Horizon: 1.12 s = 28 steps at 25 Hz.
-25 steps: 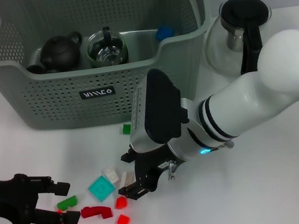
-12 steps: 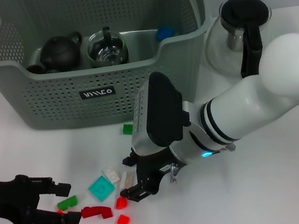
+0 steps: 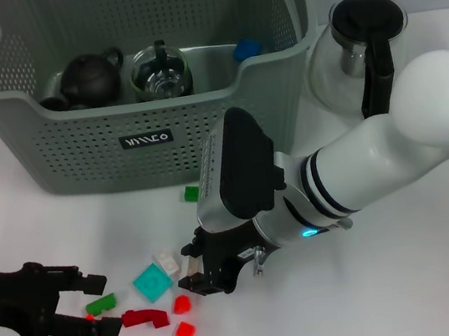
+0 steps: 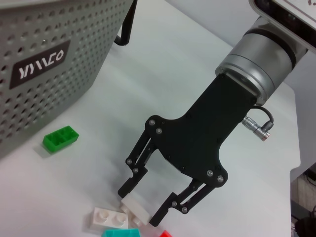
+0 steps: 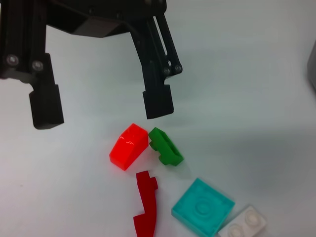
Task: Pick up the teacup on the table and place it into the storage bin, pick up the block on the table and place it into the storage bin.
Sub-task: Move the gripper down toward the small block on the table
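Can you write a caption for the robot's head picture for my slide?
Right gripper closes its jaws around a white block beside scattered bricks, in front of the grey storage bin.

Glossy plastic blocks [image 3: 150, 282], matt perforated plastic storage bin [image 3: 61, 150], smooth white table [image 3: 411, 284], glass pitcher [image 3: 359, 51].

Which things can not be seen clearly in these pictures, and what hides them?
- Head view: the right gripper covers part of the small white block.
- Head view: the grey perforated storage bin has its top cut off by the edge, and its front wall hides the lower part of the dark teapot.
- Left wrist view: the turquoise block is cut off.
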Motion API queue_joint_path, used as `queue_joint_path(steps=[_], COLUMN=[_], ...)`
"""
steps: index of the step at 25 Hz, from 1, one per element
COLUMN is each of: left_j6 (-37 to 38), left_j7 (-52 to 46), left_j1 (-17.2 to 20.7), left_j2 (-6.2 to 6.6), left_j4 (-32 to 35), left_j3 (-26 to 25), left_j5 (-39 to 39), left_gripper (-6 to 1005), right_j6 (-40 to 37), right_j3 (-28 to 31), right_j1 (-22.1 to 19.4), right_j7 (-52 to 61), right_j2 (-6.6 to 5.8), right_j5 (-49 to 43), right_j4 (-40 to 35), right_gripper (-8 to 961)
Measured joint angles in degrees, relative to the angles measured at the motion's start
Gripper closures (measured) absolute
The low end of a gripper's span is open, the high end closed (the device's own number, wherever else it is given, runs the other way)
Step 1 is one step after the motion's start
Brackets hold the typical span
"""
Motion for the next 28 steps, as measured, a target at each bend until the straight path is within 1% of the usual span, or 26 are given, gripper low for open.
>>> queue_joint_path(steps=[2, 7, 23, 28], left_j6=[0.0, 0.01, 0.22, 0.56], left_j7=[0.0, 0.03, 0.09, 0.09], left_j1=[0.0, 0.0, 0.0, 0.0], left_j2=[0.0, 0.0, 0.09, 0.24], left_j4=[0.0, 0.0, 0.0, 0.0], left_j3=[-0.01, -0.01, -0.1, -0.1], left_j5=[0.0, 0.0, -0.01, -0.04], left_gripper=[142, 142, 142, 142], right_j6=[0.0, -0.01, -0.08, -0.59], right_j3=[-0.02, -0.05, -0.17, 0.2], right_j1=[0.01, 0.03, 0.2, -0.33], right_j7=[0.0, 0.0, 0.11, 0.48], right_j2=[0.0, 0.0, -0.02, -0.43], right_j5=[0.0, 0.0, -0.02, 0.03], right_j4=[-0.01, -0.01, 0.0, -0.51], right_gripper=[487, 529, 528, 528])
